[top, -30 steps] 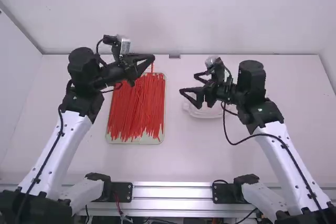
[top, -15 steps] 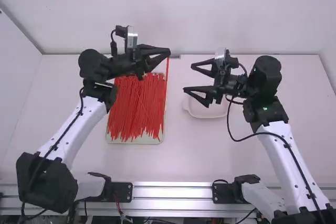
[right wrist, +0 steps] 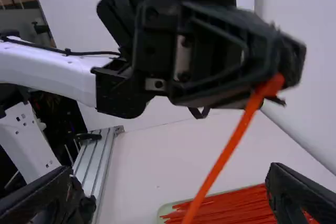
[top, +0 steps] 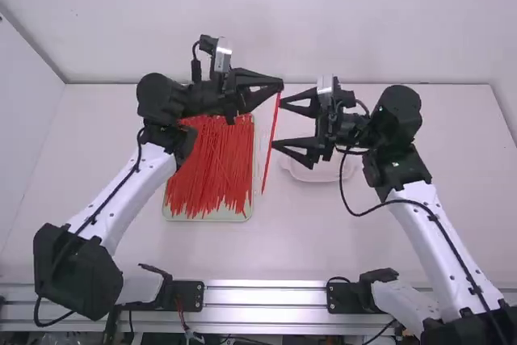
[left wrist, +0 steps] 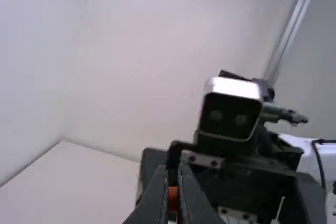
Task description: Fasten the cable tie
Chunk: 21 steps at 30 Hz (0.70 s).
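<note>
My left gripper (top: 277, 86) is raised above the table's middle, shut on the top end of one red cable tie (top: 270, 140) that hangs straight down from it. The left wrist view shows the orange-red tie (left wrist: 171, 194) pinched between the closed fingers. My right gripper (top: 287, 120) faces it from the right, open wide, its two fingers spread above and below just beside the hanging tie. In the right wrist view the tie (right wrist: 231, 142) slants down from the left gripper (right wrist: 273, 80), between my spread fingertips (right wrist: 42, 195).
A tray (top: 173, 213) heaped with many red cable ties (top: 212, 163) lies under the left arm. A white dish (top: 305, 172) sits on the table below the right gripper. Bare table lies to the front and right.
The left gripper has lifted the single tie off the pile and carried it right toward the middle. The right gripper has risen and swung left toward it.
</note>
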Each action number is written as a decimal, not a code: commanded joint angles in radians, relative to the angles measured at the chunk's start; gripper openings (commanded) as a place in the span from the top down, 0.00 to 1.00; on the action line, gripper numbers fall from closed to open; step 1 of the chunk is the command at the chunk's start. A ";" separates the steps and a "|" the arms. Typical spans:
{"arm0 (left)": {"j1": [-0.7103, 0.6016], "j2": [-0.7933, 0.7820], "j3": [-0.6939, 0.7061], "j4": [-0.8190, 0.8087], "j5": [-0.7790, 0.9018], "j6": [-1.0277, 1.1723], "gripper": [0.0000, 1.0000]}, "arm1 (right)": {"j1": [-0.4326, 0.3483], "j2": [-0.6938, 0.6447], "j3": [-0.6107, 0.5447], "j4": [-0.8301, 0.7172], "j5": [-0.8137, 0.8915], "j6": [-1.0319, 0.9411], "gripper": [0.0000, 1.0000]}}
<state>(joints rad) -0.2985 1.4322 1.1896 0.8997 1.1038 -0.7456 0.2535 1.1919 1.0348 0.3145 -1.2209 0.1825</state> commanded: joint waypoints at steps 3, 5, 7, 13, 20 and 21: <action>-0.007 -0.005 0.034 0.007 0.014 -0.006 0.98 | -0.002 0.034 0.032 0.056 -0.011 0.087 0.13; -0.009 -0.005 0.034 0.010 0.013 -0.006 0.98 | -0.008 0.055 0.032 0.097 -0.013 0.136 0.32; -0.011 -0.005 0.034 0.010 0.005 -0.006 0.98 | -0.012 0.066 0.032 0.121 -0.014 0.167 0.45; -0.018 -0.002 0.034 -0.001 -0.034 -0.006 0.98 | -0.012 0.109 0.032 0.238 -0.069 0.246 0.76; -0.023 0.011 0.034 -0.005 -0.050 0.020 0.98 | -0.014 0.111 0.032 0.250 -0.073 0.258 1.00; -0.021 0.011 0.034 -0.006 -0.059 0.019 0.96 | -0.019 0.111 0.032 0.251 -0.077 0.259 1.00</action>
<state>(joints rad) -0.3107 1.4334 1.1980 0.8860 1.0607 -0.7380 0.2386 1.3022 1.0348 0.5583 -1.2789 0.4278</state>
